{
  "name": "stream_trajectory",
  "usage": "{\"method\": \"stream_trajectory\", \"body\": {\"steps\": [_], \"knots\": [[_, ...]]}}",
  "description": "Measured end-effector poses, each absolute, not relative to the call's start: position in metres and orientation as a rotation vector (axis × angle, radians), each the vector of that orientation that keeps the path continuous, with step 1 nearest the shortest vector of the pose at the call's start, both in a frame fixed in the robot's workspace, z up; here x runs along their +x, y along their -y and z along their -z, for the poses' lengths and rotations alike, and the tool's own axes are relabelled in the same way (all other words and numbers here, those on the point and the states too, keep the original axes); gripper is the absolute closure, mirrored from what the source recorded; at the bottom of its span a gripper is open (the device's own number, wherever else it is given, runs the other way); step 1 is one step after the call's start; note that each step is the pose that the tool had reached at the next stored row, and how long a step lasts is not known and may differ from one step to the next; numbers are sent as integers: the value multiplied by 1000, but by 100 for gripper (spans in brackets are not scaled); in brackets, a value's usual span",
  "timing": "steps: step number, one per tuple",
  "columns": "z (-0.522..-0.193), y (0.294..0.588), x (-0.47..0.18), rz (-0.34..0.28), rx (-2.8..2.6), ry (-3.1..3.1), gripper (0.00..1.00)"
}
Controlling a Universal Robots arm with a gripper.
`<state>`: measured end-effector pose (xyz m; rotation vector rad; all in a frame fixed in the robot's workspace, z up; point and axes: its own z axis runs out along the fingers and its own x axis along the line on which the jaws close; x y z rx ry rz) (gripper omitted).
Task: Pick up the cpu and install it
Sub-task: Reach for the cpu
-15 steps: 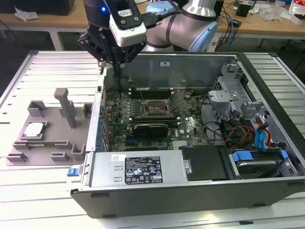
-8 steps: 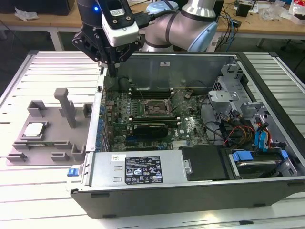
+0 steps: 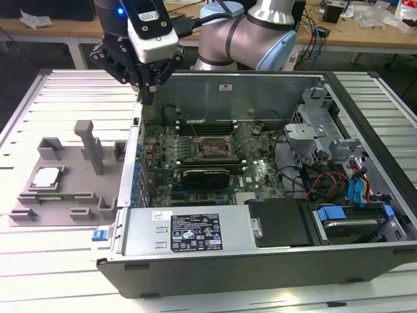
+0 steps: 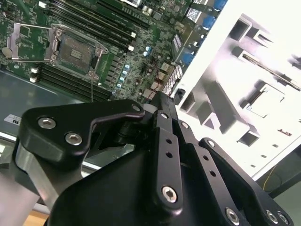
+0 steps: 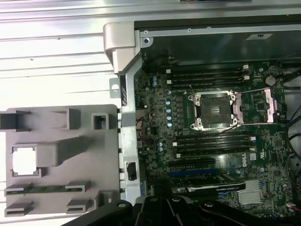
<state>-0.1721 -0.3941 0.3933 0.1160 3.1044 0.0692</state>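
The cpu (image 3: 47, 177) is a small silver square lying flat in a recess of the grey plastic tray (image 3: 65, 202), at the exterior view's left, outside the computer case. In the first wrist view the cpu (image 5: 24, 161) shows as a bright square in the tray (image 5: 70, 141). The open socket (image 3: 215, 149) sits mid-motherboard, its metal bracket swung aside; both wrist views show the socket (image 5: 214, 110) (image 4: 75, 47). My gripper (image 3: 146, 98) hangs high over the case's wall nearest the tray, between tray and socket. Its fingers (image 4: 162, 106) are shut with nothing in them.
The open computer case (image 3: 260, 85) holds memory slots, a graphics card (image 3: 205, 175), a power supply (image 3: 189, 231), cables and drive bays (image 3: 352, 195). The tray has upright blocks (image 3: 91, 147). The slatted metal table (image 3: 39, 98) surrounds them.
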Motion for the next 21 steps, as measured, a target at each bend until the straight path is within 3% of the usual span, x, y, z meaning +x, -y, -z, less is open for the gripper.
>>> {"method": "stream_trajectory", "body": {"steps": [21], "knots": [[-393, 388, -215, -69, 115, -3098, 89]]}}
